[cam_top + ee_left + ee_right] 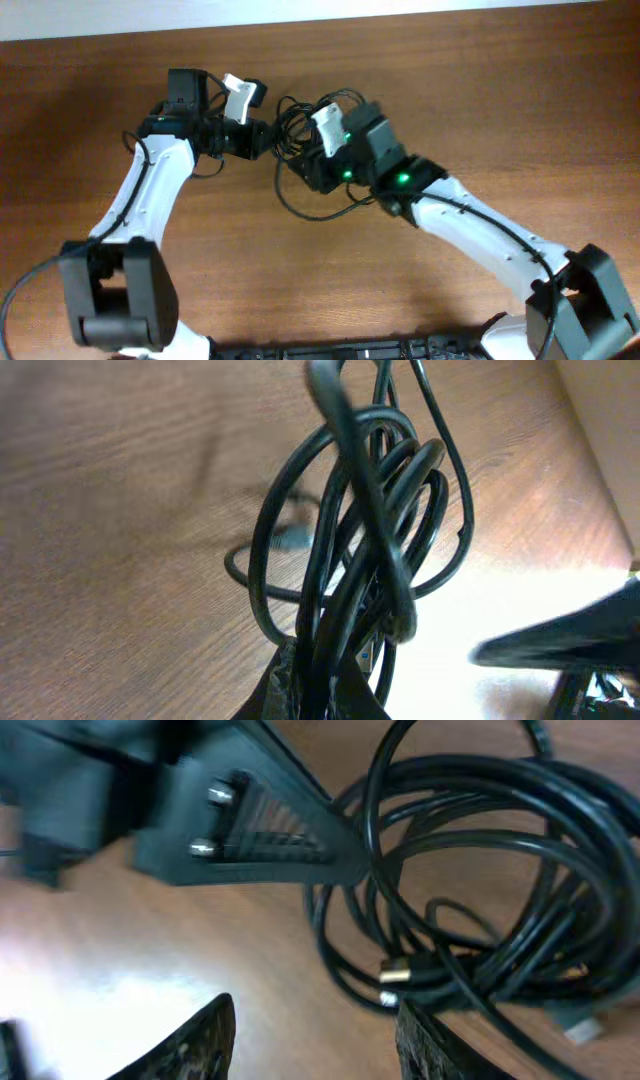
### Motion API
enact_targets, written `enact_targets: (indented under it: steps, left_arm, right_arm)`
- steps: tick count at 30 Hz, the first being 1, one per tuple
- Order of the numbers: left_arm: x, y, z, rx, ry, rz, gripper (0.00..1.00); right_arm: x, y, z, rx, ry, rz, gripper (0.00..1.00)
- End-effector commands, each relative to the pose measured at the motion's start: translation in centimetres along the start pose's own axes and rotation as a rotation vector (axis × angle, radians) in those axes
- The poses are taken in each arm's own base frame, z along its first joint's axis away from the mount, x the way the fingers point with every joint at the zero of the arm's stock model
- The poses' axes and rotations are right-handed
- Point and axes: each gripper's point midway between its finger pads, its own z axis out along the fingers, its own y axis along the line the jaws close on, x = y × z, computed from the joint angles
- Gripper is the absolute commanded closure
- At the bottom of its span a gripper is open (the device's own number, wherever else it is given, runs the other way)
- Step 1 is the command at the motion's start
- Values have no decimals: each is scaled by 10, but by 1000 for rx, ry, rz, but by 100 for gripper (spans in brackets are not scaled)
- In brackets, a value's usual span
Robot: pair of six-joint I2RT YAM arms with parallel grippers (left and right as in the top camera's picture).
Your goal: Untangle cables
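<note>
The cables (pixel 298 128) are a bundle of thin black cords in tangled loops held up above the wooden table between the two arms, and one loop (pixel 308 211) trails toward the front. My left gripper (pixel 266 137) is shut on the bundle. In the left wrist view several strands (pixel 372 510) rise out of the closed jaws (pixel 330 685). My right gripper (pixel 305 172) is open just right of it. In the right wrist view its fingers (pixel 315 1040) are spread over bare wood, and the coil (pixel 480 910) with small metal plug tips (pixel 394 972) lies against the right finger.
The left gripper's dark body (pixel 250 830) fills the top left of the right wrist view, close to the coil. A right finger (pixel 570 635) shows at the right edge of the left wrist view. The table's far edge (pixel 330 14) runs along the top.
</note>
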Motion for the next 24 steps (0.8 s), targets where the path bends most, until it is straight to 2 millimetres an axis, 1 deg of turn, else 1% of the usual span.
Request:
enact_targets:
  steps: [1, 3, 4, 5, 7, 9, 10, 11, 12, 13, 14, 15, 16, 17, 18, 19, 21, 22, 23, 24]
  left_arm:
    - [-18, -39, -29, 70, -77, 61, 100]
    - [-14, -47, -32, 78, -63, 72, 100]
    - [-9, -48, -33, 73, -46, 70, 100]
    - [-3, -48, -33, 73, -24, 50, 100]
    - [-1, -49, -33, 75, -16, 42, 100]
    - [0, -50, -33, 80, -13, 38, 100]
    - [0, -51, -33, 88, -14, 38, 100]
    - [-1, -54, -34, 106, -17, 38, 100]
    - [-1, -54, -34, 104, -17, 39, 100]
    - [0, -52, -33, 95, -17, 72, 100]
    - [0, -46, -33, 60, -12, 87, 100]
    - [1, -38, -33, 11, -2, 86, 100]
    - [3, -31, -33, -29, 6, 85, 100]
    - [4, -22, -33, -78, 17, 84, 100]
    - [5, -20, -33, -91, 19, 84, 100]
    - [5, -19, -33, -95, 20, 84, 100]
    - [5, -19, -33, -95, 21, 84, 100]
    - [5, -17, -34, -110, 23, 84, 100]
    - [6, -12, -34, -138, 28, 84, 100]
    - [7, -3, -36, -192, 38, 84, 100]
  right_arm:
    - [-2, -12, 11, 102, -19, -89, 49]
    - [-9, -12, 12, 103, -42, -203, 49]
    - [-13, -11, 12, 102, -58, -236, 50]
    - [-18, -10, 12, 99, -76, -245, 49]
    - [-22, -9, 11, 97, -94, -249, 50]
    - [-26, -9, 11, 105, -110, -255, 55]
    - [-25, -10, 11, 107, -108, -254, 59]
    - [-22, -11, 14, 103, -95, -251, 72]
    - [-22, -5, 15, 66, -97, -254, 93]
    - [-28, 9, 12, -4, -117, -256, 96]
    - [-42, 31, 1, -115, -156, -251, 96]
    - [-53, 45, -11, -188, -183, -266, 96]
    - [-69, 50, -30, -237, -213, -246, 96]
    - [-81, 50, -47, -266, -244, -221, 96]
    - [-93, 41, -67, -271, -280, -191, 96]
    - [-105, 28, -86, -262, -316, -144, 96]
    - [-122, -7, -121, -229, -374, -58, 96]
    - [-125, -28, -132, -207, -389, -13, 96]
    - [-123, -46, -139, -190, -384, 47, 96]
    - [-114, -68, -143, -153, -354, 123, 96]
